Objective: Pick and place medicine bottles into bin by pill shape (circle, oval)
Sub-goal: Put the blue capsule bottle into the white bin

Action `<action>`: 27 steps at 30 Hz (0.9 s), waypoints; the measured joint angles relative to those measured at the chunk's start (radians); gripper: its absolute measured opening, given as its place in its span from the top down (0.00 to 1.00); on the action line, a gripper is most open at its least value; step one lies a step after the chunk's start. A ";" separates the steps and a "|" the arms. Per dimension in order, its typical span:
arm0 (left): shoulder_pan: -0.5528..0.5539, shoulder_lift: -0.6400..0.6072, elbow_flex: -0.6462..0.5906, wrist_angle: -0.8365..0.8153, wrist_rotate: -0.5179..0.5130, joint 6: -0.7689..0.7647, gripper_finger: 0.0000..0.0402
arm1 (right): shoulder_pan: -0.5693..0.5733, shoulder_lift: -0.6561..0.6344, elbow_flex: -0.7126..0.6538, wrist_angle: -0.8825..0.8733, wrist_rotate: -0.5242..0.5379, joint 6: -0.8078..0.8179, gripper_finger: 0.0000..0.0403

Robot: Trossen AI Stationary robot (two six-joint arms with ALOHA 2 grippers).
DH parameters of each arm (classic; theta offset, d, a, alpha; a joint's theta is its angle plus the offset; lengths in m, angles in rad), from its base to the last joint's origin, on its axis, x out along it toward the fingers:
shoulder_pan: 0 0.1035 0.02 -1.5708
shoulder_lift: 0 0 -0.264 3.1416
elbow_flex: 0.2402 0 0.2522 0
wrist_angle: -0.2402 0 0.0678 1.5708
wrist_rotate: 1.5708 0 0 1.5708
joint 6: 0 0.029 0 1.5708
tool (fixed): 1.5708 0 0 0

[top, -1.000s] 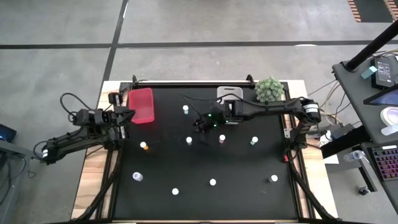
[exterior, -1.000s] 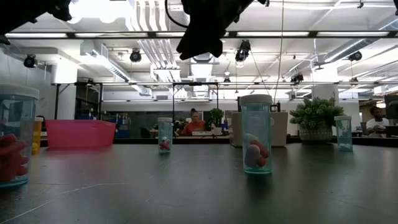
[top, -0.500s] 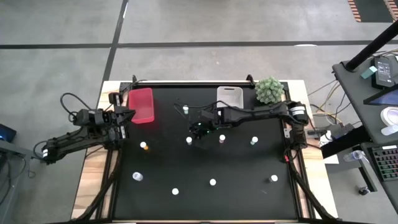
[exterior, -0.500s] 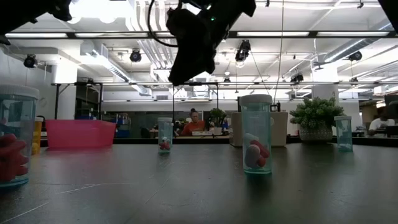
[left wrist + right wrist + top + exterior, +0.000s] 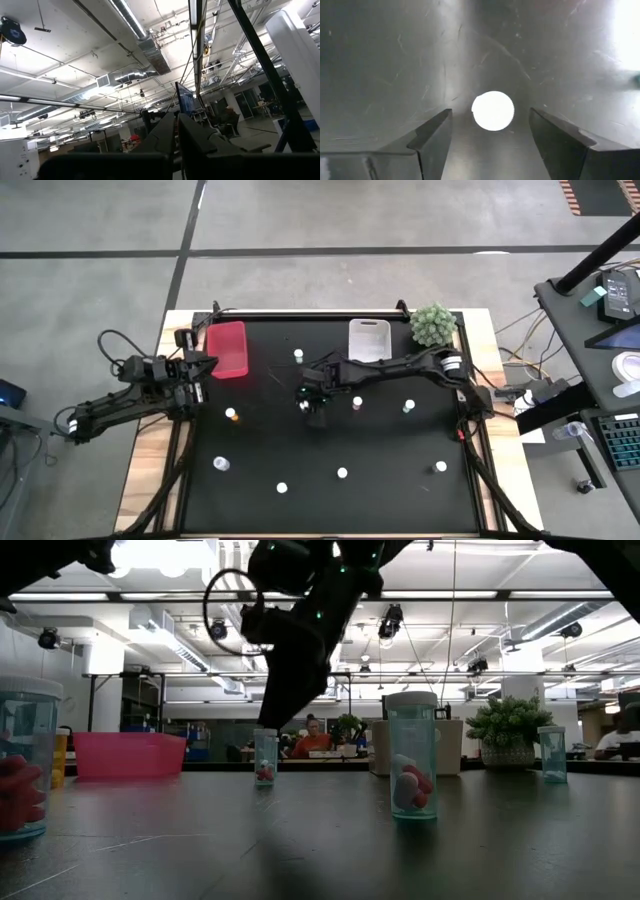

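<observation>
Looking down on the table (image 5: pixel 250 500), we note the right arm stretched across its middle, right gripper (image 5: pixel 491 131) hanging directly over a white-capped vial (image 5: pixel 492 110), jaws apart with the cap between them, not touching. Left gripper (image 5: pixel 200 368) waits beside the pink bin (image 5: pixel 227 348), jaws together. Other vials (image 5: pixel 341 473) stand scattered; white bin (image 5: pixel 367 340) sits at the far edge.

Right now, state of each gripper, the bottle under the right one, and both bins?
right gripper: open, above white-capped bottle, not touching
white-capped bottle: upright on table
left gripper: shut, holds nothing, beside red bin
red bin: looks empty
white bin: looks empty
</observation>
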State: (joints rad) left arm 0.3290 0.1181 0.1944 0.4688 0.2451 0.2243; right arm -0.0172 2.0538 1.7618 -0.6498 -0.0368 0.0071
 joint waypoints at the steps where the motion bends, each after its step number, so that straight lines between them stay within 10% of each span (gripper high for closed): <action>1: 0.000 0.000 0.000 0.000 0.000 0.000 0.98 | 0.000 0.005 0.000 0.000 0.000 0.000 0.36; 27: 0.000 -0.001 -0.001 0.001 -0.009 0.001 0.98 | -0.001 0.037 0.001 0.042 0.013 -0.001 0.64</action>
State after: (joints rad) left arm 0.3290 0.1173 0.1936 0.4694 0.2363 0.2256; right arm -0.0177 2.0907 1.7626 -0.6078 -0.0242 0.0064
